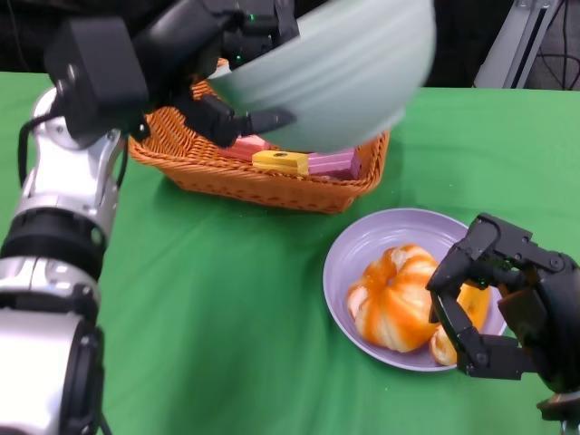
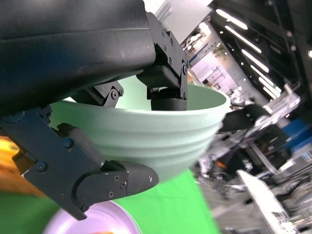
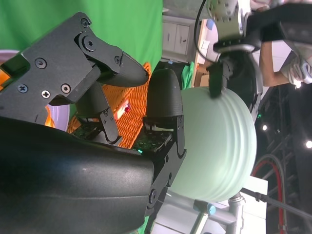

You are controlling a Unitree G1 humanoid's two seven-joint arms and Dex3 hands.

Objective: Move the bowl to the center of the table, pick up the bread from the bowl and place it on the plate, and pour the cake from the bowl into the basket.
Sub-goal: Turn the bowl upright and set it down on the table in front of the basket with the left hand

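My left hand (image 1: 227, 82) grips the pale green bowl (image 1: 340, 68) by its rim and holds it tipped over the wicker basket (image 1: 227, 177). Pink and yellow cake pieces (image 1: 304, 161) lie in the basket under the bowl. The left wrist view shows one finger outside the bowl (image 2: 146, 136) and two inside its rim. The orange-striped bread (image 1: 394, 297) sits on the lilac plate (image 1: 372, 237). My right hand (image 1: 498, 299) hovers over the plate's right side with fingers closed, holding nothing. In the right wrist view the bowl (image 3: 219, 146) shows beyond the fingers (image 3: 163, 102).
Green cloth covers the table (image 1: 217, 317). The basket stands at the back centre and the plate at the right front. A person's arm (image 3: 278, 58) shows beyond the table in the right wrist view.
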